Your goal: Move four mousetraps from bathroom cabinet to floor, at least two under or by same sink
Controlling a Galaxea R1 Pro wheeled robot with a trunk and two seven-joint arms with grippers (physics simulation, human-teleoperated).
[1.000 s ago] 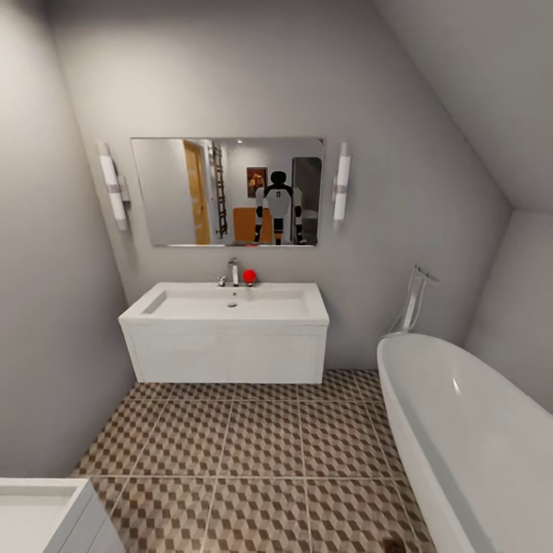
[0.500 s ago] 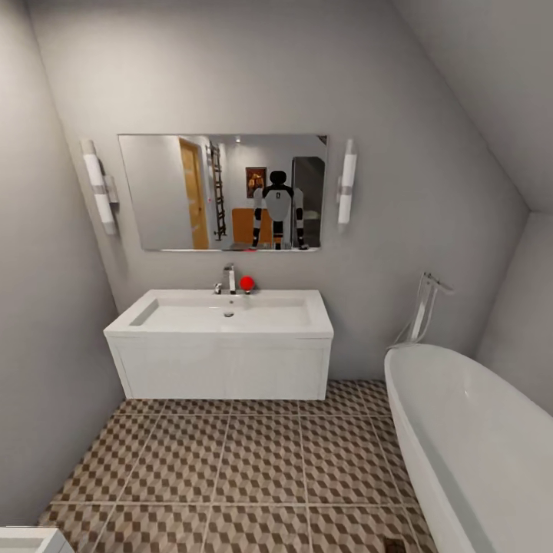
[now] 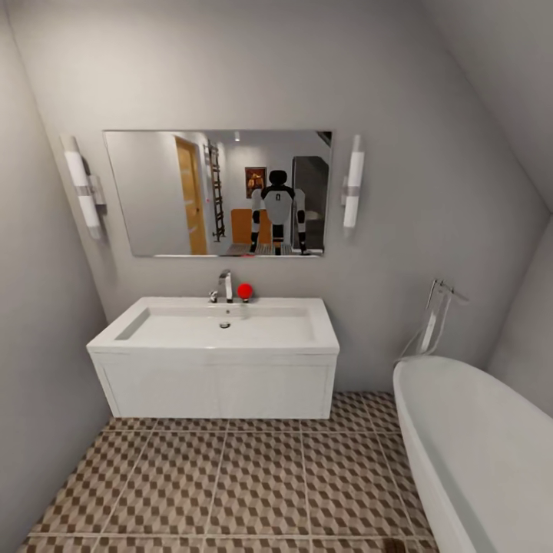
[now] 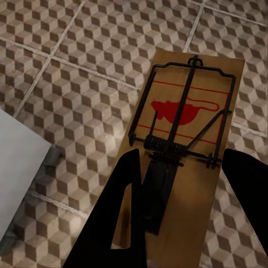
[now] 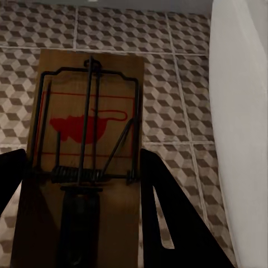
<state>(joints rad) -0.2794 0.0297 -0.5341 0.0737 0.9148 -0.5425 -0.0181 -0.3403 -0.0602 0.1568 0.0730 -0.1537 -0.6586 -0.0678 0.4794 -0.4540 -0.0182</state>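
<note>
1. The head view faces a white bathroom sink (image 3: 219,326) on a wall-hung vanity against the far wall, with a chrome tap (image 3: 224,286) and a small red ball (image 3: 244,291) on its back ledge, and a mirror (image 3: 217,192) above.
2. The cube-patterned bathroom floor (image 3: 261,484) lies open between the vanity front and the near edge of the view; a grey wall bounds it on the left, and the rim of a white bathtub (image 3: 476,453) on the right.
3. The left gripper (image 4: 187,209) is pinching a mousetrap (image 4: 187,139) between its two dark fingers, one on each long edge of the board (red mouse print and wire bar face up), held above the tiles.
4. A pale grey edge (image 4: 17,162) lies near that trap over the floor.
5. The right gripper (image 5: 84,209) likewise clamps a second mousetrap (image 5: 89,145) by its long edges, above the tiles, with the white tub wall (image 5: 240,111) just beside it.
</note>
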